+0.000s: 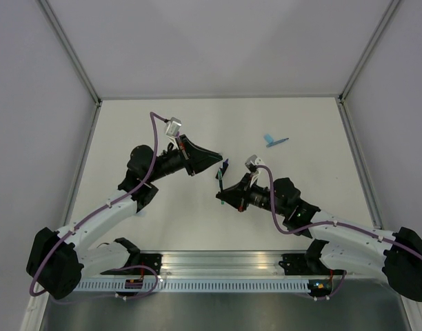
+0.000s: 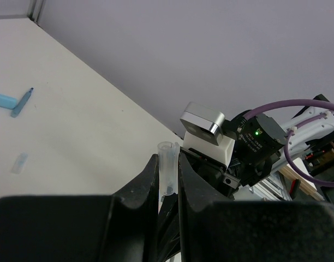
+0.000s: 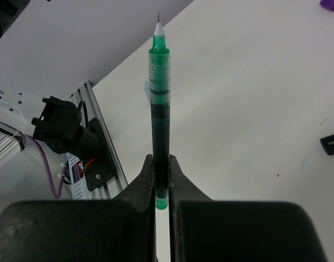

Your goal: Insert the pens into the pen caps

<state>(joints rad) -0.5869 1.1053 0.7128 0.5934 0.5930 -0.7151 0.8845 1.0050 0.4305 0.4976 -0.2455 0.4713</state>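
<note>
Smooth white table (image 1: 197,124) under both arms. Right gripper (image 3: 161,164) is clamped on a slim, see-through green pen (image 3: 159,93), its needle tip poking straight out past the matte black jaws. Left gripper (image 2: 167,166) pinches a stubby clear tube of a cap (image 2: 166,150), open end outward, near that pen's tip.

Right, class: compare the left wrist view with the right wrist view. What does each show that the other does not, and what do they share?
Only the left wrist view: the left gripper shut on a clear cap, plus a blue pen and a light-blue piece lying on the table. Only the right wrist view: the right gripper shut on a green pen, and a purple piece at the frame's top edge. Both: the white table.
</note>
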